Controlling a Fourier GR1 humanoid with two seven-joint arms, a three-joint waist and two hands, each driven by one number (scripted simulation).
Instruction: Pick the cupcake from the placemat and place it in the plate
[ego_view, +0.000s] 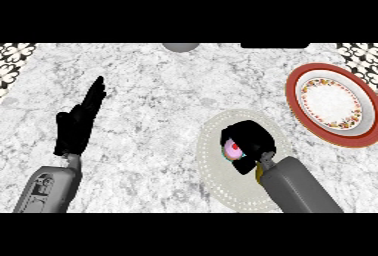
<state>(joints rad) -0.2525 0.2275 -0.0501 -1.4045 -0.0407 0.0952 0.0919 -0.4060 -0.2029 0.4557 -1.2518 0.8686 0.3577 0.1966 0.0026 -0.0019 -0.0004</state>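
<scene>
The right hand (249, 142) was curled round the pink cupcake (232, 148), low and right of the middle of the frame, over the round pale mat (214, 172). The grab looked done; the carry to the plate (331, 102) at the upper right was still left. The plate was round, with a red rim and flowers, and nothing in it. The surface (162, 90) was grey marble. The left hand (77, 125) rested open at the left.

right hand (249, 141) curled, fingers bent downward; left hand (80, 120) flat, fingers straight, at the left.
</scene>
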